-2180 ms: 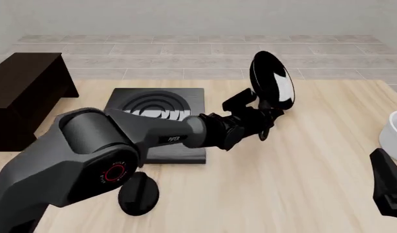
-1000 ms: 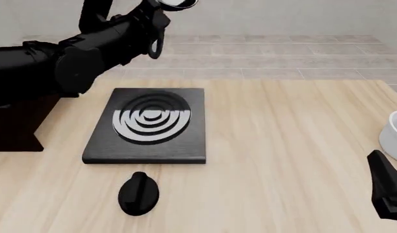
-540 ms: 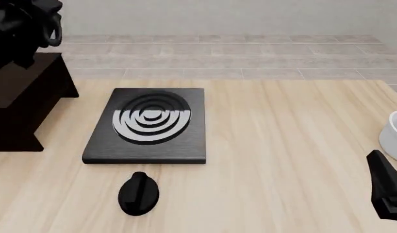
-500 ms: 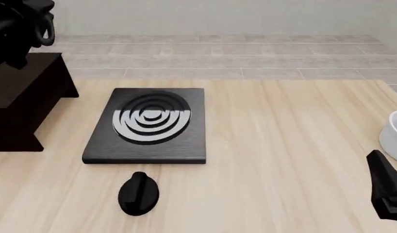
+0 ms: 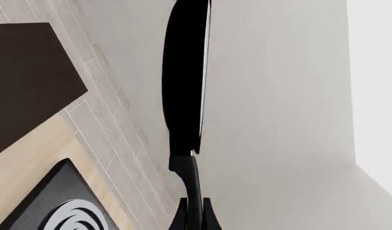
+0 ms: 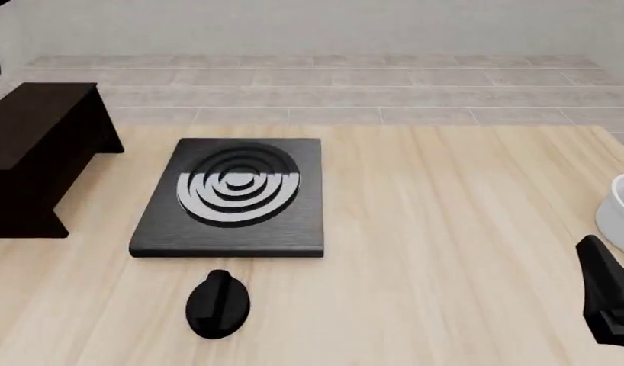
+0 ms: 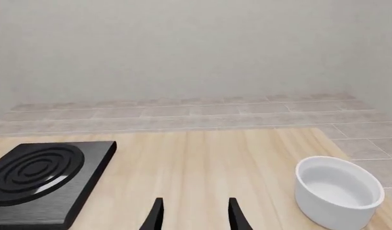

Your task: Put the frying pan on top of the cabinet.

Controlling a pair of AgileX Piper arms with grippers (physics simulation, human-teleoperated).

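progress: pan point(image 5: 183, 81) gripped by its handle in left claw point(image 5: 194, 215), edge-on in the air, not yet on cabinet point(image 6: 32, 126), whose top is bare; lowering and release remain | right claw point(image 7: 194, 213) parted, holding nothing, idle above desk point(image 6: 455, 229) | hidden: pan out of front view, height above cabinet unclear

On the table I count one dark cabinet point(image 6: 32, 145), one black stove plate point(image 6: 233, 197), one oval knob point(image 6: 218, 304) and one white bowl point(image 7: 337, 191). One frying pan point(image 5: 185, 81) shows in the left wrist view. Two grippers appear, one per arm point(image 5: 191, 218) point(image 7: 193, 213).
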